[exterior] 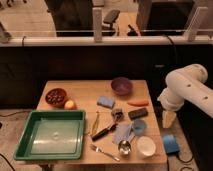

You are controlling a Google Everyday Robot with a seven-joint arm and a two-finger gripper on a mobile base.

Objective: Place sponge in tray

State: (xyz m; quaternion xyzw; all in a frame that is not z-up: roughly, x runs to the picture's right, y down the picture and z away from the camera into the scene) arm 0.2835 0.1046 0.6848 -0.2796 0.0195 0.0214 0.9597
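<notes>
Glossy tray (50, 137) (rectangular); gripper (169, 121) far right.

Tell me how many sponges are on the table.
1: the sponge lies mid-table, in front of the purple bowl, outside the tray. The gripper hangs open beside the table, off its right edge.

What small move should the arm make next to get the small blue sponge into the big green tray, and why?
Probably swing the gripper across the wooden table toward the small blue rectangular sponge. The gripper hangs empty and open off the table's edge at the right of the view, while the sponge lies mid-table, outside the large green plastic tray.
</notes>
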